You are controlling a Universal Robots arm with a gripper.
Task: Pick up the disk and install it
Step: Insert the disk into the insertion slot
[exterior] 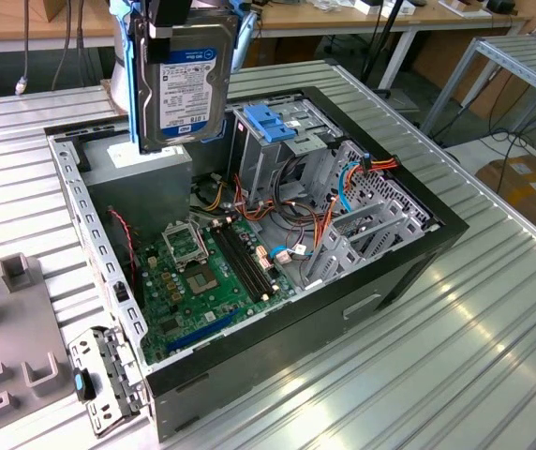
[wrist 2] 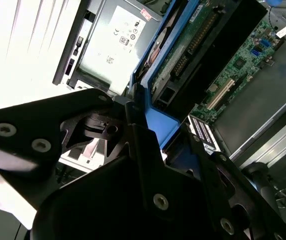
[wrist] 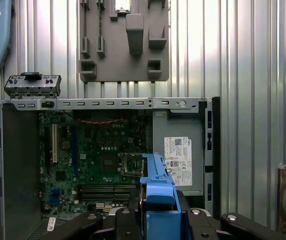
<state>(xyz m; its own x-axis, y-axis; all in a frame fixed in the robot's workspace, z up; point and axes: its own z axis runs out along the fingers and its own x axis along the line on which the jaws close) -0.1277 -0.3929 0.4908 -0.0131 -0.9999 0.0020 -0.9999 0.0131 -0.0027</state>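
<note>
Cut off: gripper (exterior: 171, 19) runs past the exterior view's top edge.
Fingers (wrist 2: 145, 150): pinching the disk (exterior: 182, 82) — held upright above the open computer case (exterior: 390, 281).
Around: grey power supply (exterior: 141, 173) beneath; motherboard (exterior: 202, 281); ribbed table (exterior: 455, 375).

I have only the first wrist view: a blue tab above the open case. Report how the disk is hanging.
Observer: In the exterior view the disk hangs upright from the end effector, with its label side towards that camera.
Operator: Tell me what stands beside it.
Observer: To the exterior view's right of it, a metal drive cage stands inside the case, with a blue latch on top.
Operator: Describe its other face.
Observer: The second wrist view shows its circuit board, with a blue rail along the edge.
</note>
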